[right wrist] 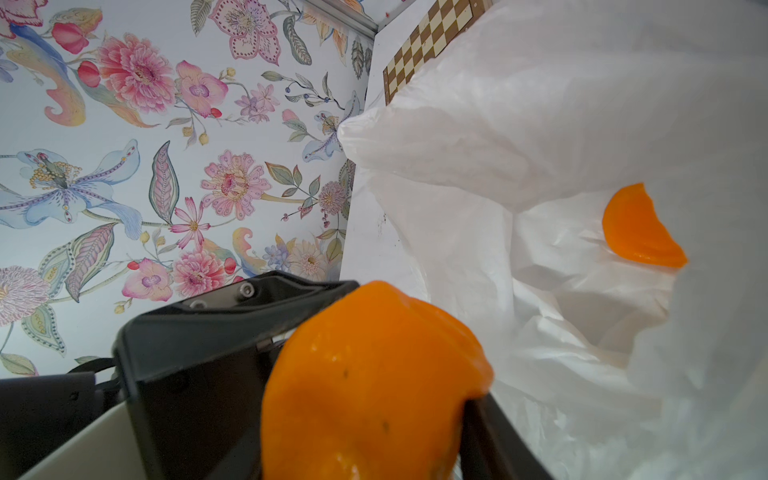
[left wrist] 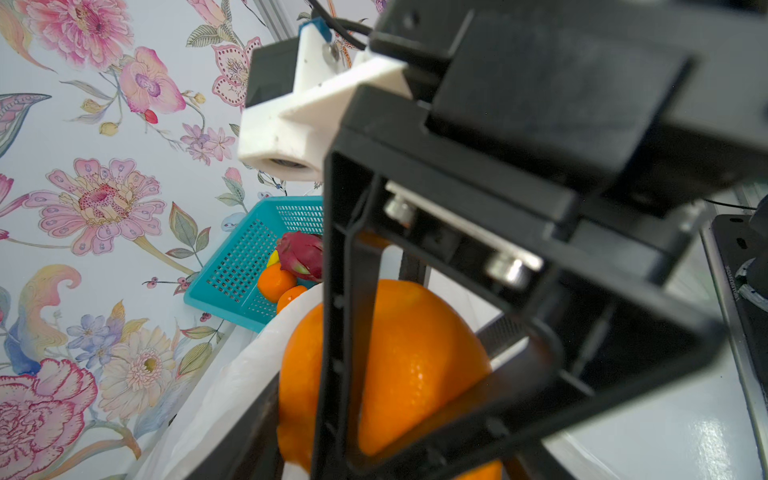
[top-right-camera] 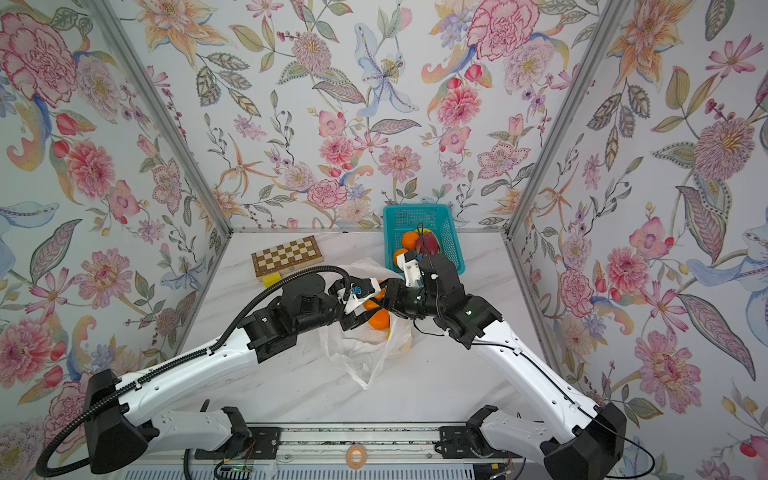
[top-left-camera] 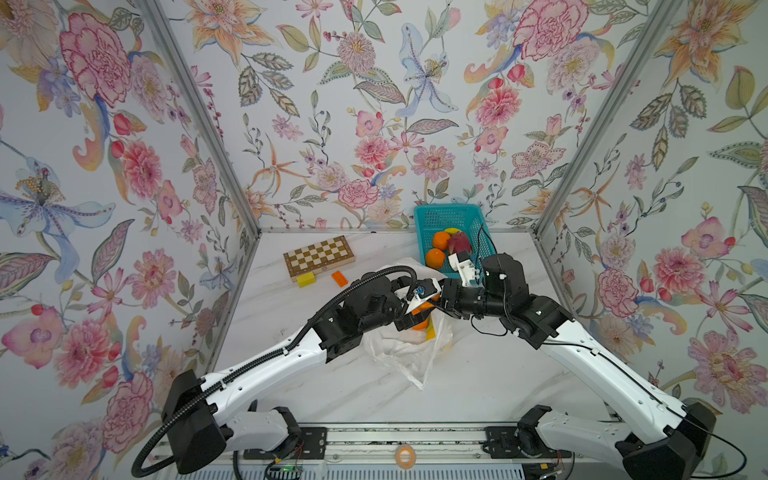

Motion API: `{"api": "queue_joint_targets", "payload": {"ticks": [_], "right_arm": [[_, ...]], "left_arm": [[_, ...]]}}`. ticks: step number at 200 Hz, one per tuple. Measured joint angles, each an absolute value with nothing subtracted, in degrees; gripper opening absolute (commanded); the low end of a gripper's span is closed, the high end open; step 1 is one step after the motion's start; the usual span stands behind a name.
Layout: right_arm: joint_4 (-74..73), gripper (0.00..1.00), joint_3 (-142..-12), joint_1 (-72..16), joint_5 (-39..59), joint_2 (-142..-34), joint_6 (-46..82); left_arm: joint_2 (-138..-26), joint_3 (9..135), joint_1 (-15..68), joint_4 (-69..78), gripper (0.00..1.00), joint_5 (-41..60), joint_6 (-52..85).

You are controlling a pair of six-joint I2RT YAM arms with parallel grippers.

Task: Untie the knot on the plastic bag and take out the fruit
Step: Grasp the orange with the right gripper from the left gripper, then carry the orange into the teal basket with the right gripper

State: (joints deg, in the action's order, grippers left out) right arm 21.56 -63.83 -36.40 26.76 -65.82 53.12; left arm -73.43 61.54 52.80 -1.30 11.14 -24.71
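The white plastic bag (top-left-camera: 399, 349) (top-right-camera: 361, 353) lies crumpled mid-table with its mouth open; its knot is out of view. Above it my two grippers meet on one orange (left wrist: 415, 365) (right wrist: 365, 395). My left gripper (top-left-camera: 417, 318) is shut on it from the left. My right gripper (top-left-camera: 436, 303) closes round the same orange from the right, its fingers (left wrist: 332, 332) against the peel. Another orange (right wrist: 640, 232) (top-right-camera: 380, 322) rests inside the bag. More fruit sits in the teal basket (top-left-camera: 469, 216): two oranges (top-left-camera: 440, 240), a dragon fruit (top-left-camera: 459, 243) and a yellow one (top-left-camera: 451, 230).
A folded chessboard (top-left-camera: 319, 254) lies at the back left, with a yellow block (top-left-camera: 306, 279) and an orange block (top-left-camera: 340, 278) in front of it. Floral walls close in three sides. A roll of tape (top-left-camera: 405, 456) sits on the front rail.
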Motion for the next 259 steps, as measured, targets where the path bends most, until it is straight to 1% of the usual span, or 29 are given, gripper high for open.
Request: {"api": "queue_joint_targets", "payload": {"ticks": [15, 31, 41, 66, 91, 109, 136, 168, 223, 259], "right_arm": [[21.9, 0.35, -63.8, -36.2, 26.1, -65.6, 53.1], [22.0, 0.33, -63.8, -35.7, 25.9, -65.1, 52.9], [22.0, 0.33, -63.8, -35.2, 25.6, -64.8, 53.0], [21.6, 0.31, -64.0, -31.9, 24.4, -62.9, 53.0], [21.1, 0.31, -65.5, -27.3, 23.7, -61.8, 52.9], [19.8, 0.31, -66.7, -24.2, 23.6, -61.7, 52.9], [16.9, 0.33, -67.8, -19.7, 23.6, -62.1, 52.7], [11.8, 0.34, -69.8, -14.8, 24.0, -66.7, 52.7], [8.1, 0.32, -77.9, -10.1, 25.1, -83.9, 51.6], [14.3, 0.34, -89.7, -9.5, 25.8, -97.8, 47.2]], "left_arm": [[-73.7, 61.6, 52.9, -1.1, 0.59, 11.0, -24.7], [-74.0, 61.6, 53.2, -0.1, 0.75, 10.6, -24.6], [-74.0, 61.6, 53.5, 0.4, 0.81, 10.0, -24.4], [-74.1, 61.6, 54.0, 0.5, 0.90, 8.3, -23.7], [-74.0, 61.6, 54.0, 0.9, 0.96, 6.6, -22.1], [-74.0, 61.6, 54.0, 1.4, 0.99, 5.4, -20.5], [-73.9, 62.3, 54.0, 1.4, 0.99, 4.2, -17.6], [-73.9, 64.9, 54.0, 1.4, 0.99, 4.1, -14.1], [-75.9, 71.3, 52.7, 0.0, 0.99, 5.6, -10.1], [-77.2, 73.0, 52.2, -3.3, 0.99, 5.3, -9.1]]}}
